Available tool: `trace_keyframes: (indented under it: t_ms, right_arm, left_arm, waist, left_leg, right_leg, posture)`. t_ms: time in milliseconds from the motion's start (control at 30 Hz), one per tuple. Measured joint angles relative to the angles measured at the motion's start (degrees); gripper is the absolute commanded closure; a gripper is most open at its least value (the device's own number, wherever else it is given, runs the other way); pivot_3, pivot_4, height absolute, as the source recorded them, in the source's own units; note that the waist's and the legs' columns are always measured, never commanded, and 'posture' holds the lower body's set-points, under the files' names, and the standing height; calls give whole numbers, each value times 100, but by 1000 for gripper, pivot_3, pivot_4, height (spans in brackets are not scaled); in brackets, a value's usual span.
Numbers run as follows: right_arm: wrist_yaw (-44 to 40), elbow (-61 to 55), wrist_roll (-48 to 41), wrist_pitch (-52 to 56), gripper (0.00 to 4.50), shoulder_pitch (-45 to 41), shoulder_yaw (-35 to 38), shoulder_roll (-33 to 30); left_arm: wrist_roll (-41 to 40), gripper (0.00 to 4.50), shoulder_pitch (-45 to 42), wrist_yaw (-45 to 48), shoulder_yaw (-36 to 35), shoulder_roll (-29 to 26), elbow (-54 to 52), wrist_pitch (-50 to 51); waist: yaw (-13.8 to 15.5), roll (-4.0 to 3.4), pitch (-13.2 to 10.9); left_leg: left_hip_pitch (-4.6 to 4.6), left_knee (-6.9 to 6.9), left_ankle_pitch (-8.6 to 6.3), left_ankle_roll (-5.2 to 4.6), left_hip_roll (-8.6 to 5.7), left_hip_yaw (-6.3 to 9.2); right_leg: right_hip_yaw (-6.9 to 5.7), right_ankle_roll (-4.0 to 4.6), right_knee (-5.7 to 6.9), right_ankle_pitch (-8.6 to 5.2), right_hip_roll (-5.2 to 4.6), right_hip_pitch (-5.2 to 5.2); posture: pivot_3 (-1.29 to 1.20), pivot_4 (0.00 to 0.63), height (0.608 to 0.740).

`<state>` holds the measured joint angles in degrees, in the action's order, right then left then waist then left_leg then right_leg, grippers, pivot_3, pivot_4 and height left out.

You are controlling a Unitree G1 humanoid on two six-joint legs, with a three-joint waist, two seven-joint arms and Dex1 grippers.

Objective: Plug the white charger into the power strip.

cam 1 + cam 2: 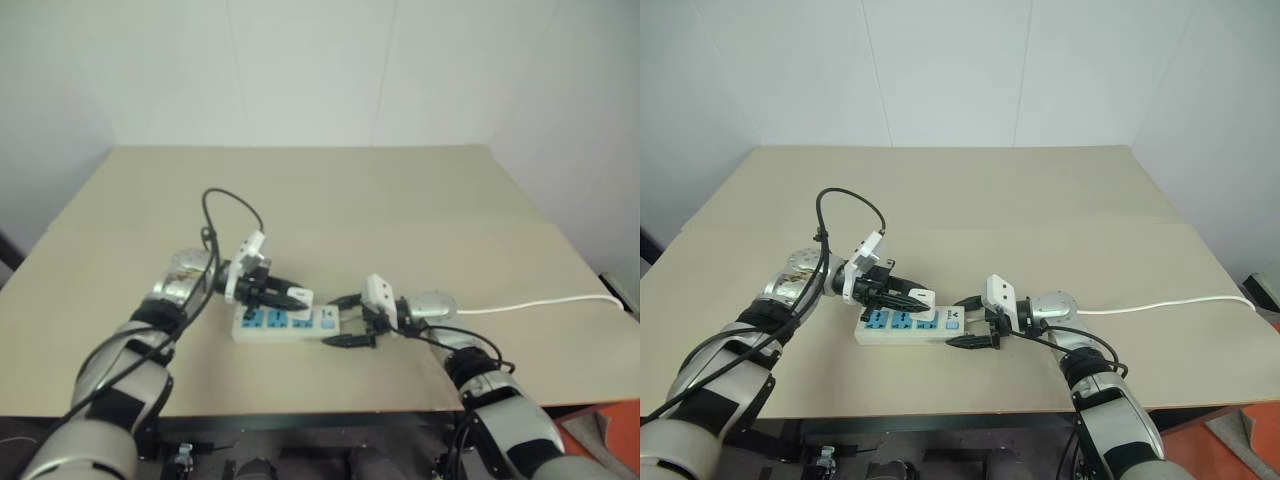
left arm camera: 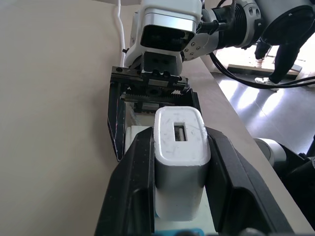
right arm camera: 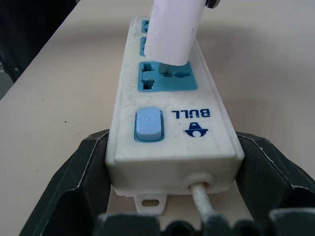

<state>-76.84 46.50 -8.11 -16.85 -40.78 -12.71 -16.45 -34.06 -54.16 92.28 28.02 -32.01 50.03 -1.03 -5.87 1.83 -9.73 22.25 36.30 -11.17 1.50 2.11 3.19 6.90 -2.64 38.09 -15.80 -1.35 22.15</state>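
Note:
My left gripper (image 1: pixel 292 296) is shut on the white charger (image 2: pixel 179 162), a small white block clamped between its two black fingers (image 2: pixel 133 196). It holds the charger tilted over the power strip (image 1: pixel 285 325), which lies on the table near the front edge. In the right wrist view the charger (image 3: pixel 172 29) has its lower end at the blue socket face (image 3: pixel 167 78) nearest the blue switch (image 3: pixel 148 124); whether the prongs are in, I cannot tell. My right gripper (image 1: pixel 345 322) grips the strip's cord end, one finger (image 3: pixel 93 157) on each long side.
The strip's thin white cord (image 1: pixel 540 302) runs off to the right across the tan table (image 1: pixel 400 200) and over its right edge. The table's front edge lies close below the strip. A person's legs (image 2: pixel 285 49) show in the background of the left wrist view.

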Motion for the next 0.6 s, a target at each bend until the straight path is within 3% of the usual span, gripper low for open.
trace_keyframes:
  t_ms: [600]
  right_arm:
    - [29, 18, 14, -1, 1077, 0, -11, 4]
  left_arm:
    - [-208, 3488, -42, -11, 53, 81, -143, 492]
  waist:
    - [-10, 0, 0]
  left_leg:
    - [-1, -1, 0, 0, 0, 0]
  right_leg:
    - [1, -1, 0, -1, 1, -1]
  posture:
    - [0, 150, 740]
